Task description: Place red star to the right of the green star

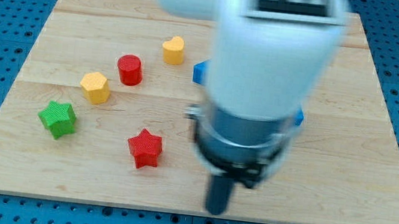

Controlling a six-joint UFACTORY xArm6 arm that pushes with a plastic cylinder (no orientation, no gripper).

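Your red star (144, 148) lies near the view's bottom of the tabletop (342, 181), to the right of the green star (58, 118) and a little lower, with a clear gap between them. My tip (217, 208) sits well to the right of the red star and slightly below it, touching no block.

This end effector is a plain rod with nothing to spread or pinch, so every move is a push. Judged from here, the red star is already on the correct side; what remains is likely to close the gap and level it. Bring the tip round to the red star's lower right side, then nudge it up and left in short strokes, stopping before it bumps the green star. Keep clear of the yellow block (95, 86) above.

The arm's body carries a black-and-white patterned marker at the view's top, cut off by the frame. You can read no writing or brand anywhere.
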